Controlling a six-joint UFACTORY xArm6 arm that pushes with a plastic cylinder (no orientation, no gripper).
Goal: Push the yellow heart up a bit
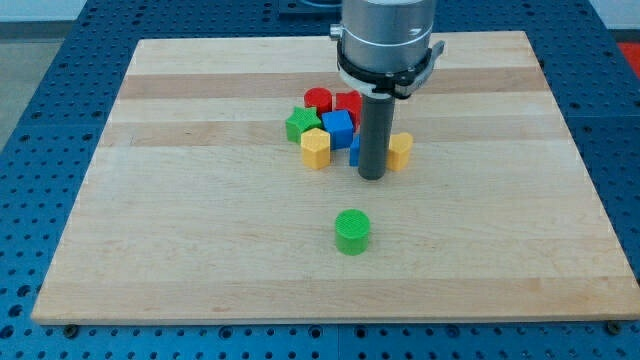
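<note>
My tip [372,177] rests on the wooden board [200,220] at the lower right of a block cluster. A yellow block [400,151], partly hidden by the rod, touches the rod's right side; it looks like the heart, but its shape is not fully clear. A second yellow block [315,148], faceted like a hexagon, sits to the left of the tip. A sliver of a blue block [354,150] shows just left of the rod.
The cluster also holds a blue cube [337,128], a green star [299,125], a red cylinder [318,99] and another red block [349,103]. A green cylinder [352,231] stands alone below the tip. The arm's grey body hangs over the cluster's top right.
</note>
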